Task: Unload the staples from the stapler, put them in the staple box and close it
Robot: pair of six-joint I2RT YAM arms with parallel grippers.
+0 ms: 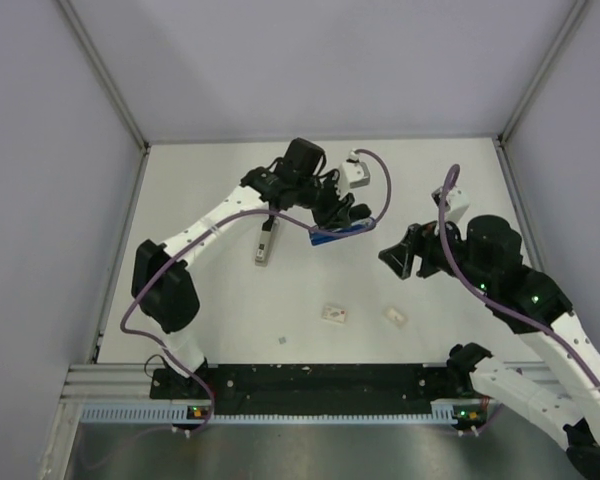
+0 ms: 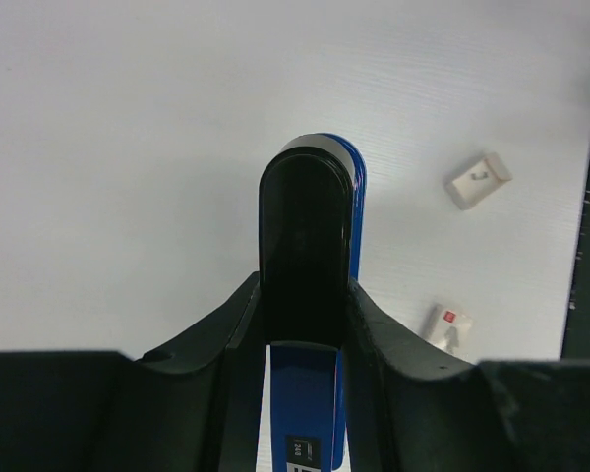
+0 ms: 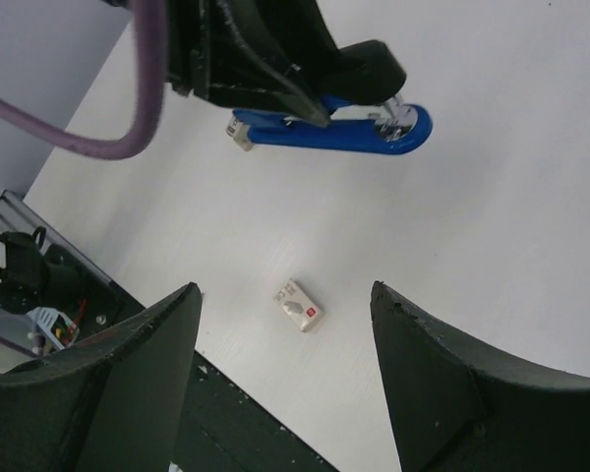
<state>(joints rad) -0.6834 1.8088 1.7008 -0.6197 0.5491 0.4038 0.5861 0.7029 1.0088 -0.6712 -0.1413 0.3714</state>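
so the left claw (image 2: 305,305) is clamped on the slim bright-blue stapler with dark ends (image 3: 344,131), holding it up over the white table (image 1: 230,310) so the partly open right claw (image 3: 285,364) can probably open it up.

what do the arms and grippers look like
The left arm and right arm are white shells with black joints, each trailed by a purple cable. The left gripper and right gripper have broad, curved matte-black fingers. Green lights dot the right arm.
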